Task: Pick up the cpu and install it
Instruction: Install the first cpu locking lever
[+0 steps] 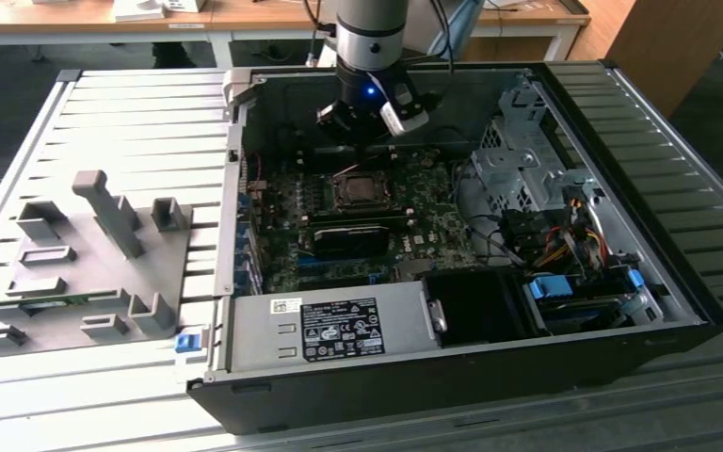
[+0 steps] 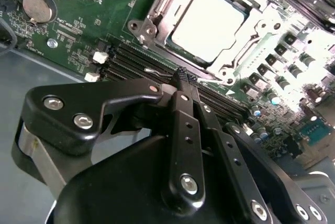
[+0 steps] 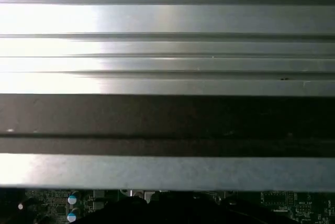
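The cpu (image 2: 209, 22) is a pale silvery square lying flat in the motherboard socket, with the socket's metal frame (image 2: 157, 12) open around it. In the exterior view the cpu (image 1: 359, 188) sits in the middle of the board inside the open computer case (image 1: 462, 367). My gripper (image 1: 359, 137) hangs over the board just behind the socket, a little above it. In the second wrist view the black fingers of the gripper (image 2: 180, 76) meet at their tips with nothing between them, close to the socket's edge but apart from the cpu.
A grey tray (image 1: 86, 264) with upright holders lies at the exterior view's left, a green memory stick (image 1: 54, 301) in it. Inside the case are the power supply (image 1: 324, 330), a drive cage (image 1: 519, 160) and loose cables (image 1: 563, 235). Memory slots (image 2: 131, 59) and a coin battery (image 2: 37, 7) lie near the fingertips.
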`<state>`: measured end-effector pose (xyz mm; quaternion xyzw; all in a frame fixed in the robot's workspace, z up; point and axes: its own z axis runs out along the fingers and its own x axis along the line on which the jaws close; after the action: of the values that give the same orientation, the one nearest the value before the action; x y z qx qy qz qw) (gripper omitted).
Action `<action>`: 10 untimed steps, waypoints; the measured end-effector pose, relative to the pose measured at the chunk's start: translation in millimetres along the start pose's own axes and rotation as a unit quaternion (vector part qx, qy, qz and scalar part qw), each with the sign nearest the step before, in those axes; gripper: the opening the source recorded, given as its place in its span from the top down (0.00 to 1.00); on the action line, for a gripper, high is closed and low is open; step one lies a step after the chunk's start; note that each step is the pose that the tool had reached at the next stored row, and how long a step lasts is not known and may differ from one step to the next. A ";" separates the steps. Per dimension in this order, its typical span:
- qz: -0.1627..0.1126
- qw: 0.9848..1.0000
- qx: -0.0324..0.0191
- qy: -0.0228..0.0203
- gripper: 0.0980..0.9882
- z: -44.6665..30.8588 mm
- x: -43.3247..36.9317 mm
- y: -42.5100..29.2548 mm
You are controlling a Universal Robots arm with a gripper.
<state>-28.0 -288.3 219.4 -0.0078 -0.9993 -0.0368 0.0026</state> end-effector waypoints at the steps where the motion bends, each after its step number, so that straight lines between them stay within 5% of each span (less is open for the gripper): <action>1: 0.000 1.000 0.000 0.000 0.99 0.5 -1.9 0.0; 10: 0.000 1.000 0.000 0.001 0.99 6.7 -10.3 0.5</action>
<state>-17.7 -287.5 212.7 -0.0079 -0.9993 -0.0367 0.0033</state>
